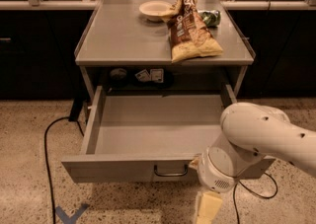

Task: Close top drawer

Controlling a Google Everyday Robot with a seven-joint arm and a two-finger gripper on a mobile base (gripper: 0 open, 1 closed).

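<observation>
Grey metal top drawer (113,168), wide and shallow, stands fully open, just beyond the cream gripper (207,209), its loop handle (170,171) up-left. Grip state: cannot tell. Front spans sideways, so the push likely goes straight away.

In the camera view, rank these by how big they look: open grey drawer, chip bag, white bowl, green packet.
1. Wide grey metal top drawer, open.
2. Brown-and-yellow chip bag.
3. Round white bowl.
4. Green packet, partly hidden behind the bag, so unsure.
The gripper sits low, before the drawer front's right side.
</observation>
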